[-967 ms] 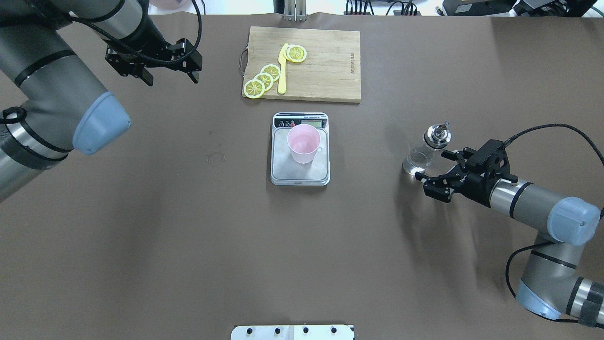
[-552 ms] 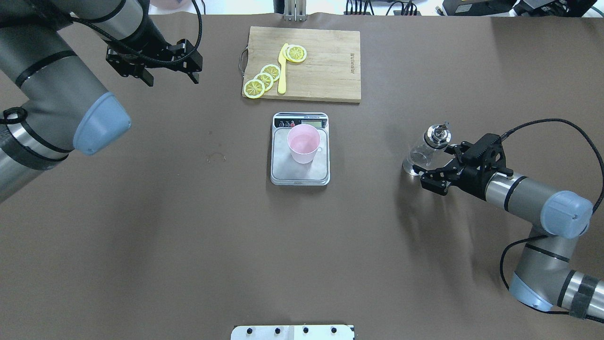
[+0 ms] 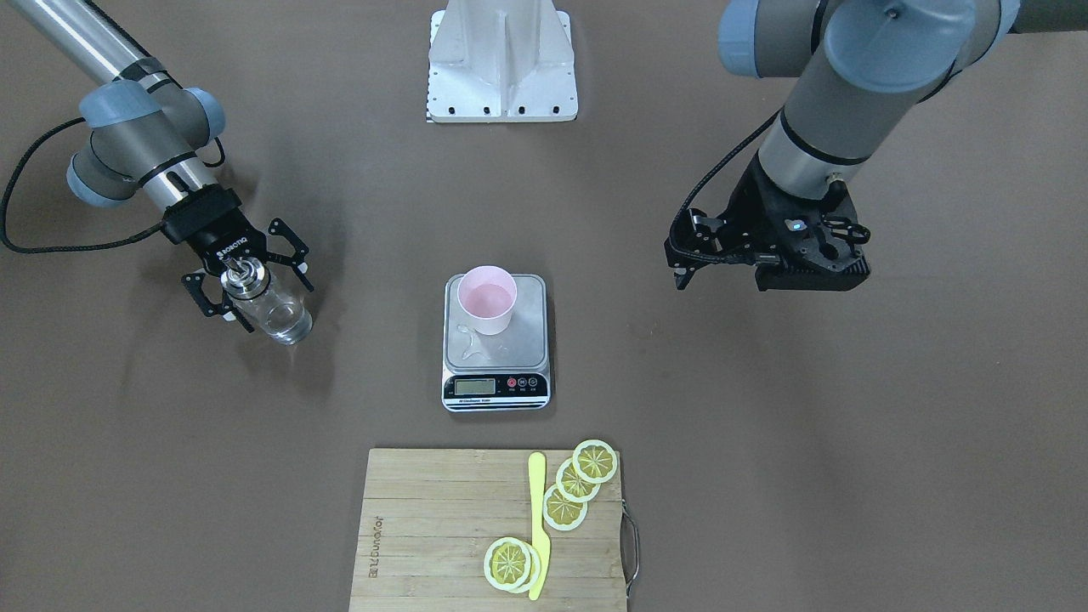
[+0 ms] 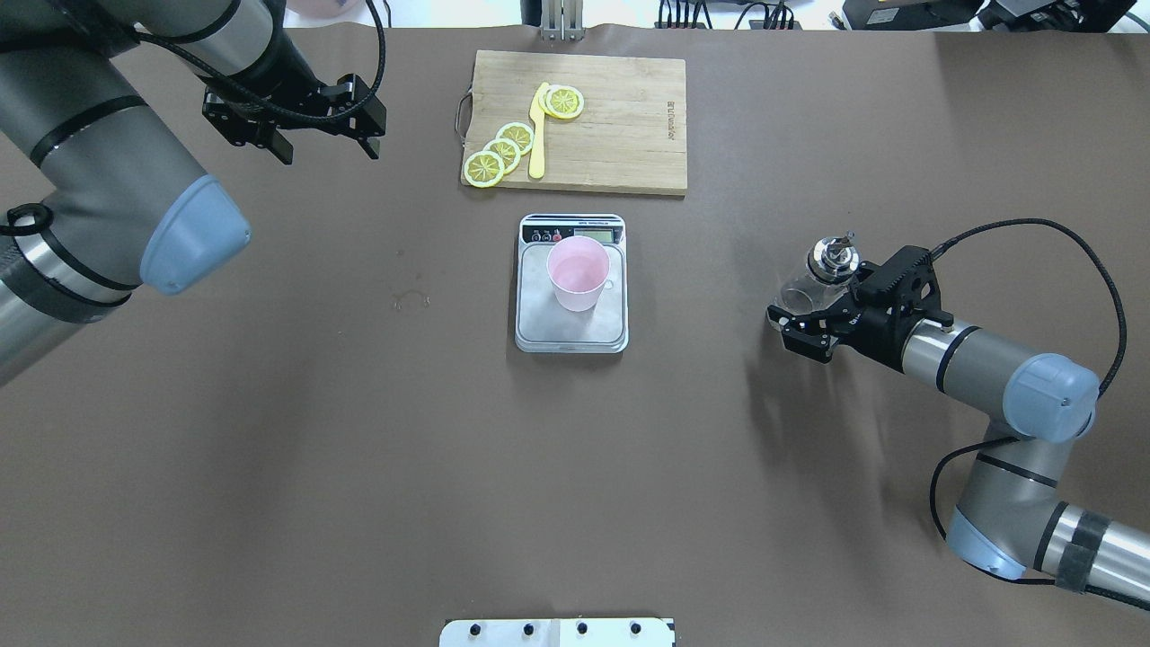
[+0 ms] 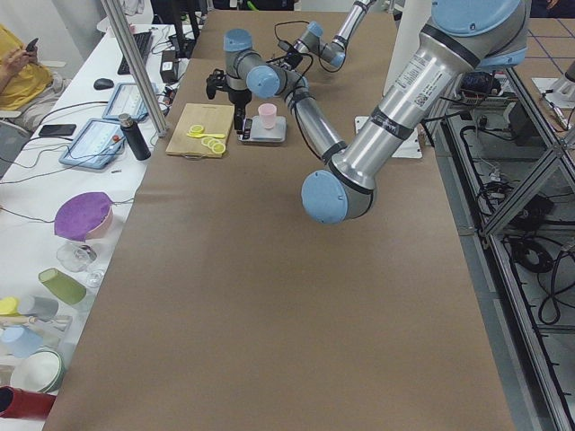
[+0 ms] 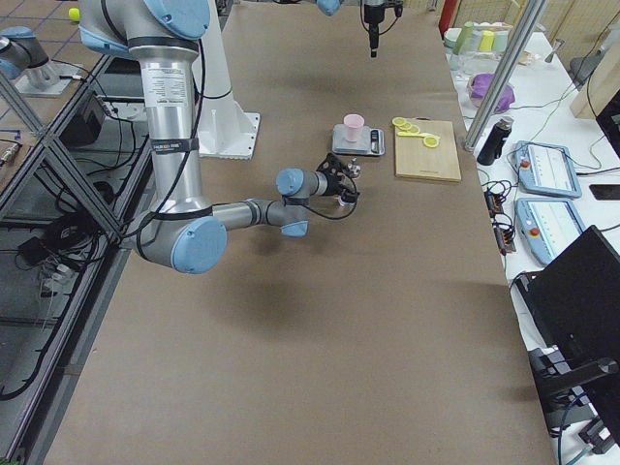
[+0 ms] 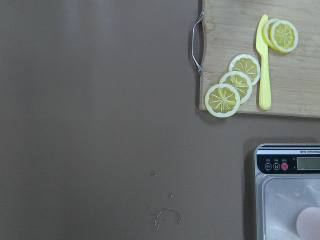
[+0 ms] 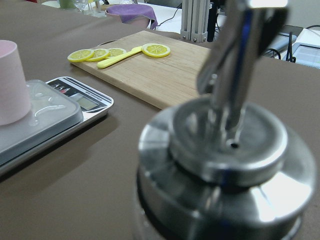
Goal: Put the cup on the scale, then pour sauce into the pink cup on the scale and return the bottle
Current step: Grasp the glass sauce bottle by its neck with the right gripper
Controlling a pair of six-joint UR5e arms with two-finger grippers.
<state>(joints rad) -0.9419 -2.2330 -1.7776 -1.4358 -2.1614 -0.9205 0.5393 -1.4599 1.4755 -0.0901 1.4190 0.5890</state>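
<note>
Black fingers of R gripper (image 4: 809,304) stand spread wide, one each side of the bottle (image 4: 802,289), at the level of its glass body; contact betw. pads and glass cannot be confirmed, no squeeze visible. Bottle is upright on the brown table cover (image 4: 269,467), metal collar and pour spout up, well apart from the scale (image 4: 571,334) on the robot's right side. R wrist view: collar and spout fill the near field, scale behind at left. L gripper (image 4: 328,148) has its fingers parted w/ nothing betw. them, raised clear of the table, well apart from the scale on the robot's left and far side. Cup (image 4: 578,277) stands upright on the scale platform, near the middle, within the platform edges; contents cannot be made out. Front view shows clear droplets (image 3: 473,338) on the platform just beside the cup base. Wooden cutting board (image 4: 620,135) lies just beyond the scale's display end, carrying lemon slices (image 4: 500,151) and a yellow knife (image 4: 537,135). Faint wet ring (image 7: 167,218) on the cover, left of the scale.
</note>
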